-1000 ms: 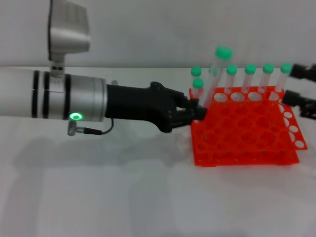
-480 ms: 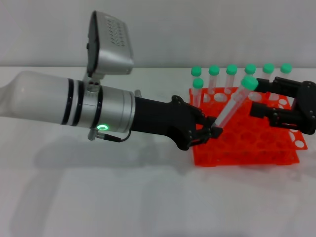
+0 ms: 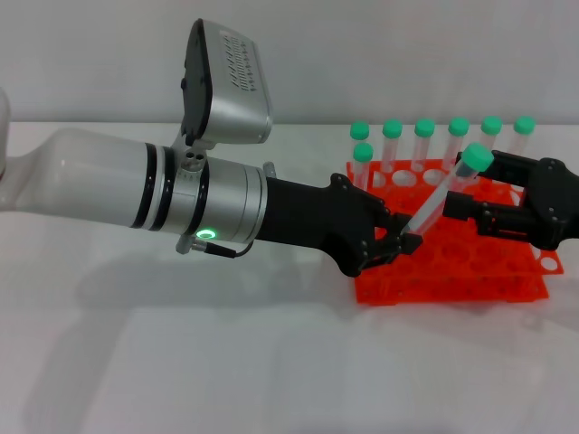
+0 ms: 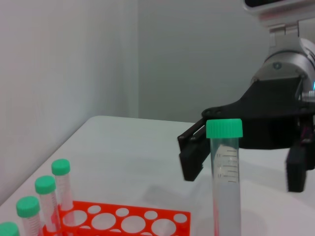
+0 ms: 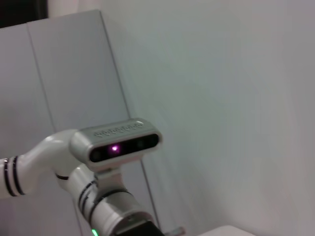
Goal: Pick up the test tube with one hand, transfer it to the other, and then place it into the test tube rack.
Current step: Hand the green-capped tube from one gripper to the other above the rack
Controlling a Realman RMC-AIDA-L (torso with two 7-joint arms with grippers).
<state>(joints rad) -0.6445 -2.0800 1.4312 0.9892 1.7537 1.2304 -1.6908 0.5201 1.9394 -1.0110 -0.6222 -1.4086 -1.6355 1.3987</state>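
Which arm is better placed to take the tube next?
Right. The left tool grips the tube by its lower end, cap tilted toward the right tool, whose open fingers sit around its upper part over the rack, probably ready to close.

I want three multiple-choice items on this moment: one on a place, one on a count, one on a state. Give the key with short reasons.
1. Where is the test tube?
A. Standing in a hole of the test tube rack
B. Tilted above the rack, its lower end in the left end effector
C. Lying flat on top of the rack

2. How many green-capped tubes stand in the rack?
A. Five
B. Seven
C. Ten

3. How is the right end effector?
A. Open, beside the tube's capped end
B. Shut on a tube in the rack
C. Out of the head view

Key: 1 B, the left fingers pinch its base. 2 B, six in the back row and one before them. 3 A, its fingers stand apart.
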